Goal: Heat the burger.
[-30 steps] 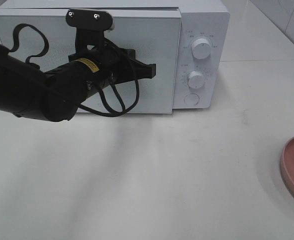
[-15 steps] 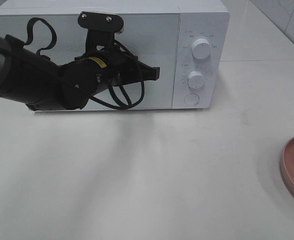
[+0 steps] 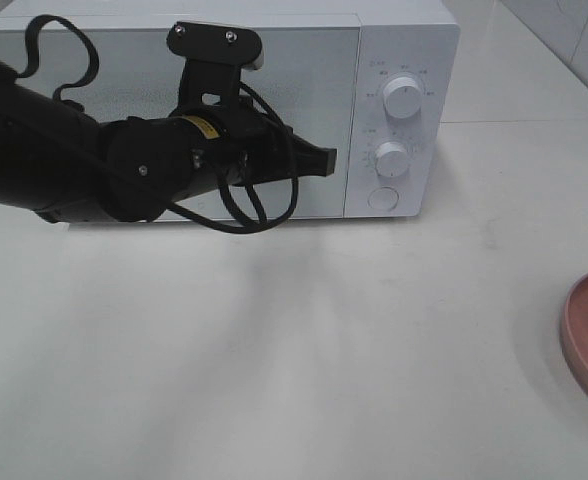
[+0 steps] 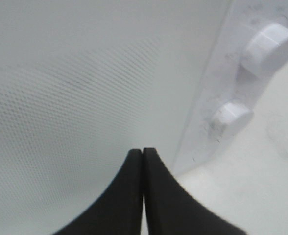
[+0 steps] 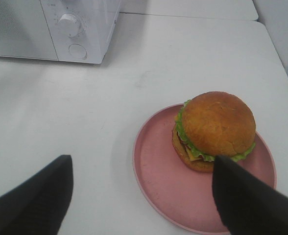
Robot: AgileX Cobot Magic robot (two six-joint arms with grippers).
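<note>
The burger (image 5: 215, 128), with a golden-brown bun and green lettuce, sits on a round pink plate (image 5: 156, 169) on the white table. My right gripper (image 5: 141, 164) hovers above the plate, open, its two dark fingers wide apart on either side and holding nothing. The white microwave (image 3: 394, 60) stands at the back with its door (image 3: 304, 100) flush shut. My left gripper (image 3: 326, 160) is shut and empty. Its tips (image 4: 142, 152) point at the door's right edge, close to the control panel.
Two white knobs (image 3: 402, 97) (image 3: 392, 158) and a round button (image 3: 382, 199) are on the microwave's right panel. Only the pink plate's edge (image 3: 586, 340) shows at the far right of the high view. The left arm's black body and cables hang in front of the door.
The microwave door stood slightly ajar a second ago and now lies flush shut. My left gripper has moved right along the door toward the panel. The right gripper has not changed.
</note>
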